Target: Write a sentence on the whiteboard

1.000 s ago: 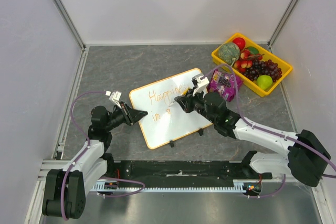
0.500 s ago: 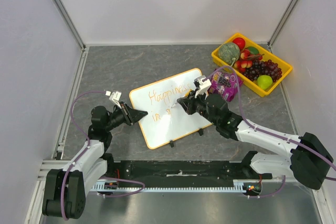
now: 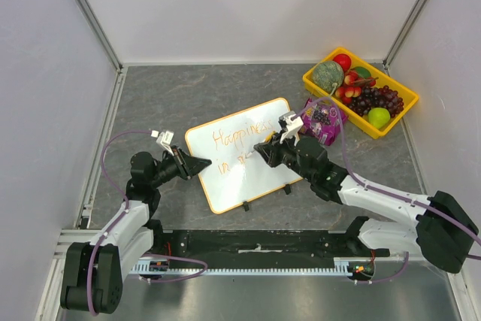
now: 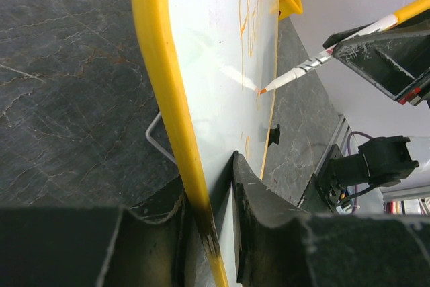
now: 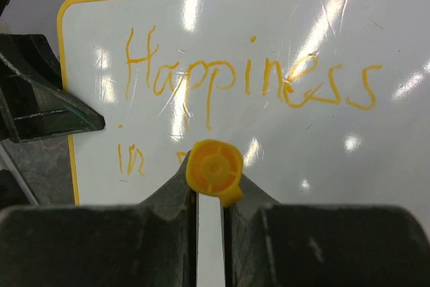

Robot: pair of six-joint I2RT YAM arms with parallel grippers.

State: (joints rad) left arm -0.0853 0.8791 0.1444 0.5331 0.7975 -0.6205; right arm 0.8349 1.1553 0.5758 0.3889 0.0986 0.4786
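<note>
Whiteboard [image 3: 239,186] lies at the centre of the table [image 3: 165,95], judged light, stiff and slick-faced (the rim is the sound place to grip). Left gripper [image 4: 208,196] is clamped on its yellow rim at the board's 9 o'clock edge. Right gripper [image 5: 213,189] is closed on an orange marker [image 4: 295,74], tip at the board just after "in" of the sentence [image 5: 248,82].

Marker [image 4: 306,70] farther along sentence [image 5: 248,82] (second line)

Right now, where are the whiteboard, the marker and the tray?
whiteboard [image 3: 240,186], top view, bare white area below the writing.
marker [image 4: 299,72], left wrist view, white barrel near the tip.
tray [image 3: 310,78], top view, yellow left corner wall.
</note>
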